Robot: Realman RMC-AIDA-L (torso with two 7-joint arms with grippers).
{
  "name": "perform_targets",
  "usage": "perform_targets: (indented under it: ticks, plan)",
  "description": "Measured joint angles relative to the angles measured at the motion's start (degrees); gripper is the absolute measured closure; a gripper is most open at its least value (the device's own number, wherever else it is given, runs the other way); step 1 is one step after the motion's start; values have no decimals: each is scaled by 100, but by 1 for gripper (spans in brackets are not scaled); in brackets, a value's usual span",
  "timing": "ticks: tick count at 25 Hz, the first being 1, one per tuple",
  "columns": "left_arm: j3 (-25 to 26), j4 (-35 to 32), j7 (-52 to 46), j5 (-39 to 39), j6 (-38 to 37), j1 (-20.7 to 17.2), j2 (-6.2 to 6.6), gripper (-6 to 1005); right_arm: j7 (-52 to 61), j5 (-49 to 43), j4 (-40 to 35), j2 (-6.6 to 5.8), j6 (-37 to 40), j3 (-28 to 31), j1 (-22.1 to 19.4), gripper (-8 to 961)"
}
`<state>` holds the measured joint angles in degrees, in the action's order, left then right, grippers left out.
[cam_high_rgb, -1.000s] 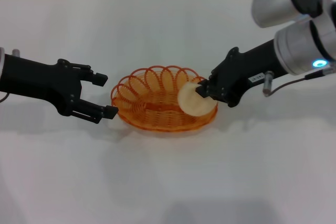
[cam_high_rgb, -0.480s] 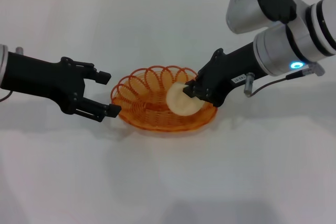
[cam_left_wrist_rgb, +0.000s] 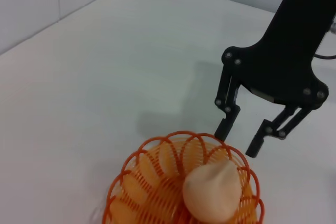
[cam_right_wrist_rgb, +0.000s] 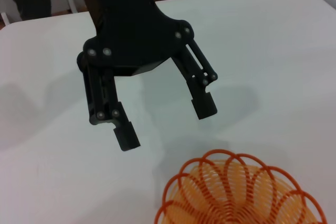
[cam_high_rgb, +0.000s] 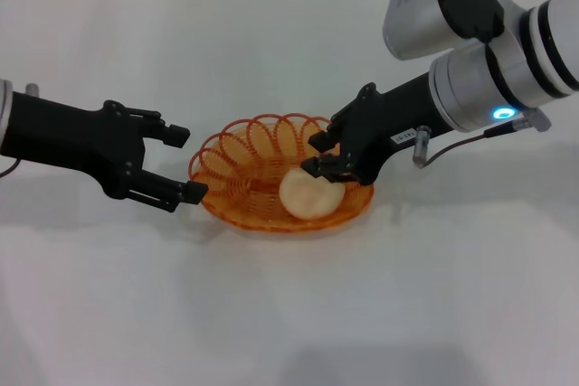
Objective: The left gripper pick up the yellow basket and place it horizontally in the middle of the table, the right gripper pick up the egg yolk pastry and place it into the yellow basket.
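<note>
The yellow basket (cam_high_rgb: 237, 143) stands on the white table near its middle. The egg yolk pastry (cam_high_rgb: 309, 194) lies inside it, in the right half, free of any finger. My right gripper (cam_high_rgb: 315, 156) is open just above the pastry, over the basket's right rim. My left gripper (cam_high_rgb: 187, 164) is open and empty, level with the basket's left end and just clear of it. The left wrist view shows the basket (cam_left_wrist_rgb: 125, 178), the pastry (cam_left_wrist_rgb: 212, 192) and the right gripper (cam_left_wrist_rgb: 241, 139) open beyond them. The right wrist view shows the basket (cam_right_wrist_rgb: 231, 192) and the open left gripper (cam_right_wrist_rgb: 165, 125).
The white table (cam_high_rgb: 289, 314) holds nothing else in view. Its far edge meets a pale wall at the back. The right arm's large silver-white segments (cam_high_rgb: 488, 51) reach in from the upper right.
My right gripper carried the pastry leftward and down over the basket, then opened; the pastry now lies in the basket. The left gripper has stayed almost still.
</note>
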<state>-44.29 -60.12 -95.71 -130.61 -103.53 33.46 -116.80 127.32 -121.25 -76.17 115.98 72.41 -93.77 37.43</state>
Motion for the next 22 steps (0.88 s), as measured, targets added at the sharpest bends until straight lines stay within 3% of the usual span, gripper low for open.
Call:
perform_targets:
  ticks: [7,11,22]
  plan:
    - [18,-2,0,72,0,-39,0,111,-6,11,-169,-15,-60,25,-111,546]
    - [10,-4,4,141,0,-73,21,111,-222,195,-452,-34,-149,211,-525,356]
    - [40,20,242,188,1,-167,20,112,-1736,1576,-579,-74,92,1133,-1925,158]
